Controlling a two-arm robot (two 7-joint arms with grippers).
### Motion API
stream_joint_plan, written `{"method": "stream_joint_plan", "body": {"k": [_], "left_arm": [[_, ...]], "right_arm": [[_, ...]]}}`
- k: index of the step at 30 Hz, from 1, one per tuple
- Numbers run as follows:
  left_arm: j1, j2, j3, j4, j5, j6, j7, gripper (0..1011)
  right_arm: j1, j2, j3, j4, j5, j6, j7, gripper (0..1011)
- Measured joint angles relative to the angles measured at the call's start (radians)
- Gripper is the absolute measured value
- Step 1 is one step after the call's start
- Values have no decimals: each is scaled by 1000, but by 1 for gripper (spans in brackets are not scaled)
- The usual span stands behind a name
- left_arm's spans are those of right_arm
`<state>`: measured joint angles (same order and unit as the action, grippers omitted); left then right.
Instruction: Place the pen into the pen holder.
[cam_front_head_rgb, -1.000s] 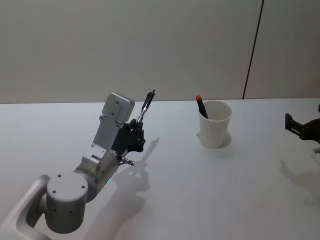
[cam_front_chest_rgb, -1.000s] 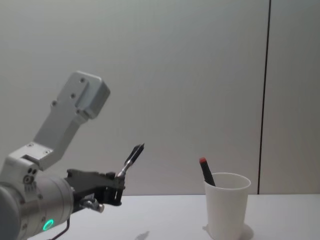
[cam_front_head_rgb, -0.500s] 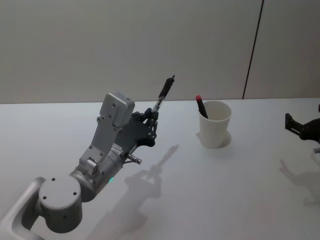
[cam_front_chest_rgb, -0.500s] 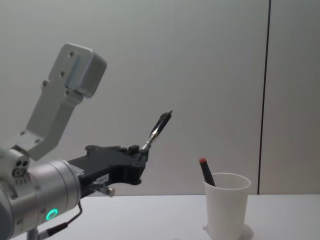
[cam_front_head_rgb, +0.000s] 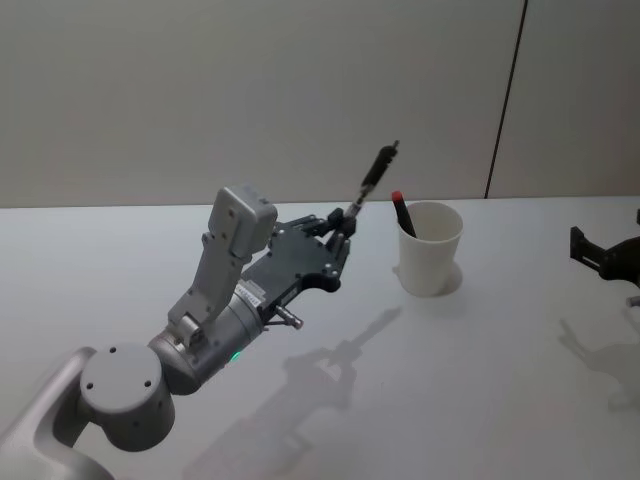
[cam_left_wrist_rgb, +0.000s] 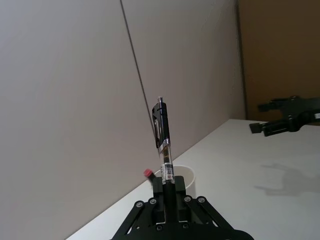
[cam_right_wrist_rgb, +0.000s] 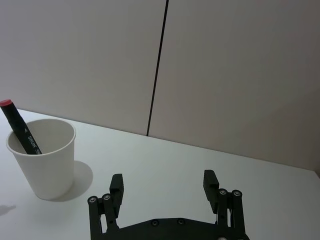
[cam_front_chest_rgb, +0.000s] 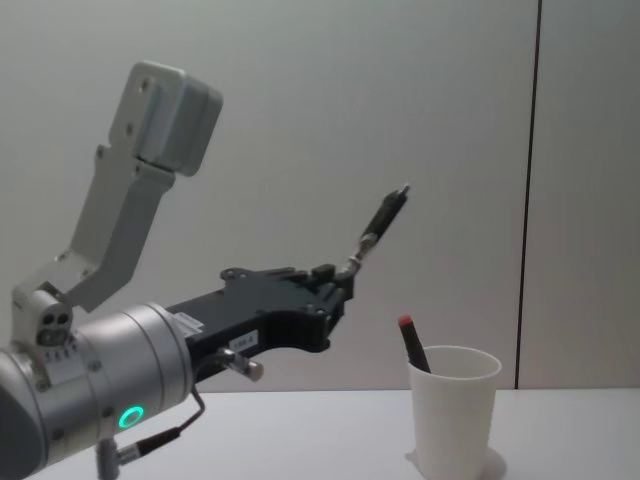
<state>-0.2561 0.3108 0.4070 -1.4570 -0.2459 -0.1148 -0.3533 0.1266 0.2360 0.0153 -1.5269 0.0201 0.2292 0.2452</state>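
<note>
One red-tipped black stick pen (cam_front_head_rgb: 403, 214) leans in the white paper cup (cam_front_head_rgb: 432, 268), bottom hidden. Left gripper (cam_front_head_rgb: 345, 215) pinches a slim black click pen (cam_front_head_rgb: 376, 171); right gripper (cam_right_wrist_rgb: 163, 181) spread apart.

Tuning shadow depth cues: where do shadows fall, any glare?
Head view: the left gripper, holding a black clipped pen, casts a grey shadow on the white table. Right wrist view: the white paper cup has a faint shadow at its base. No glare in either.

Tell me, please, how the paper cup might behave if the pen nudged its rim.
The paper cup looks thin and light, so a nudge from the pen in the left gripper would probably slide or tip it. Its tapered base and the marker leaning against one side likely make tipping easier.
</note>
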Motion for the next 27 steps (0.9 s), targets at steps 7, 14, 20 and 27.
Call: {"method": "stream_joint_plan", "body": {"k": [7, 14, 20, 27], "left_arm": [[-27, -18, 5, 41, -18, -35, -85, 138], [-59, -38, 11, 89, -35, -58, -171, 138], [-83, -54, 15, 129, -47, -70, -235, 138], [-109, -71, 22, 172, -57, -78, -298, 137]], "right_arm": [[0, 0, 0, 0, 0, 0, 0, 1001], [0, 0, 0, 0, 0, 0, 0, 1002], [0, 0, 0, 0, 0, 0, 0, 1002], [0, 0, 0, 0, 0, 0, 0, 1001]]}}
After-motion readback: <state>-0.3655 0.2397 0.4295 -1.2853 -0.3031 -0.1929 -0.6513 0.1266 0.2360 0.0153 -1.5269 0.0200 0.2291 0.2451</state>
